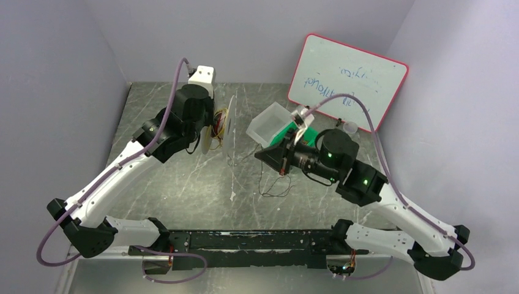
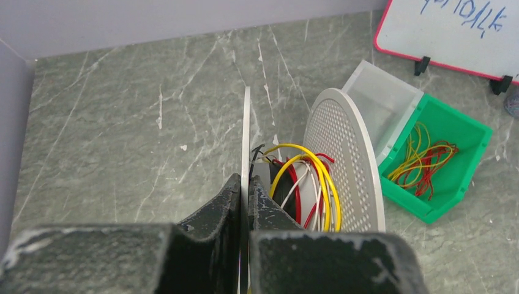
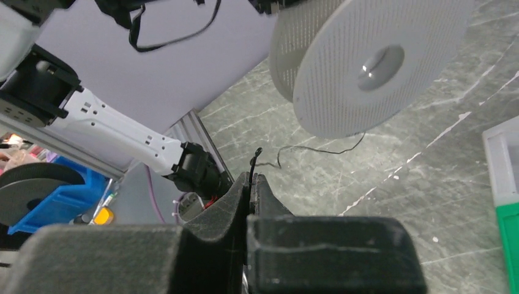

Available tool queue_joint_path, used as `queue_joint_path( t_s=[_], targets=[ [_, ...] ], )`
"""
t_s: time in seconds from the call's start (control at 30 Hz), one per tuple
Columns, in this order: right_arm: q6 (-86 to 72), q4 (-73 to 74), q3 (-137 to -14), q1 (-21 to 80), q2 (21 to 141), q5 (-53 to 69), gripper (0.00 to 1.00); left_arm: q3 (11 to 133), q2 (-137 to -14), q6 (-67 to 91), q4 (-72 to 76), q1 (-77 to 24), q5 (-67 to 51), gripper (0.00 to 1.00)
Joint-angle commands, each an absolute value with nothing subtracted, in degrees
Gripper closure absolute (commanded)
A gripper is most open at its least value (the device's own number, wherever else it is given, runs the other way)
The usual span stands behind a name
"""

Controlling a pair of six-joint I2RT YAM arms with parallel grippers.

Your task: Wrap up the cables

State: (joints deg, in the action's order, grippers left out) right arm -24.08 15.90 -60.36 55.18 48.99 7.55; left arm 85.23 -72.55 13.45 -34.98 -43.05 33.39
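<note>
cables: yellow, red and white loops wound round the spool hub, slightly left of centre; more yellow and red ones piled in the green bin, far right
black cable: one thin strand, its end poking out of the right gripper, which is pressed together on it
left gripper: clamped onto the spool's thin disc edge
hard to see: where that strand trails off, too fine
spool: white perforated discs, plastic-looking
table: grey marble pattern, scratched
</note>
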Motion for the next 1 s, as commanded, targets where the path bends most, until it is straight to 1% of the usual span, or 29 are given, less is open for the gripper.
queue_joint_path(
  t_s=[0.0,0.13,0.47,0.63,0.8,0.87,0.97],
  targets=[
    [-18.6,24.3,-70.0,55.5,55.0,8.4,1.00,84.3,-70.5,12.6,-30.4,-42.7,29.9,0.93],
    [-16.0,28.3,-77.8,55.5,60.5,8.7,1.00,82.2,-69.4,13.0,-30.5,-42.7,29.1,0.93],
    [-14.8,26.9,-84.0,55.5,62.9,12.0,1.00,82.3,-69.7,11.8,-32.6,-42.6,30.6,0.93],
    [-15.0,27.5,-89.8,55.4,66.6,19.2,1.00,81.8,-70.4,11.9,-33.0,-42.6,30.8,0.93],
    [-16.3,24.0,-90.6,55.9,69.6,27.3,1.00,83.8,-72.4,12.5,-35.0,-42.7,32.4,0.93],
    [-16.5,23.3,-91.2,56.9,70.5,28.1,1.00,84.9,-73.8,12.8,-36.6,-42.7,32.8,0.93],
    [-16.3,22.9,-92.7,58.1,71.4,26.0,1.00,84.6,-74.5,12.9,-37.2,-42.6,32.6,0.93]
  ],
)
